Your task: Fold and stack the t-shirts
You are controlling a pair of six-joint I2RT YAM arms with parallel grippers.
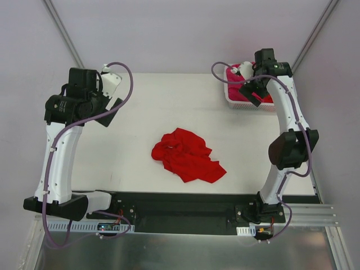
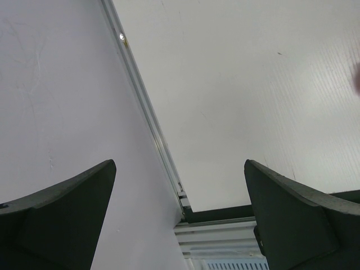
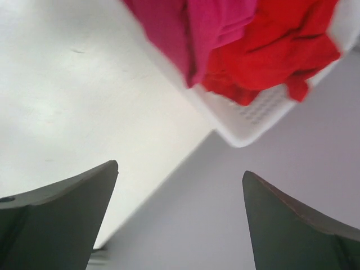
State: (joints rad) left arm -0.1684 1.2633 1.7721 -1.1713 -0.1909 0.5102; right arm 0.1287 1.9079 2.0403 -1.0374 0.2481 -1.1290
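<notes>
On the table the red t-shirt lies far from left fingers and right fingers, both spread, empty.

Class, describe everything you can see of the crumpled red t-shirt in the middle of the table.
The bright red soft cloth t-shirt lies crumpled and unfolded, a rumpled heap with deep creases and one flatter flap spreading toward the near right. It rests near the middle of the white table, touching only the tabletop; nothing grips it.
</notes>
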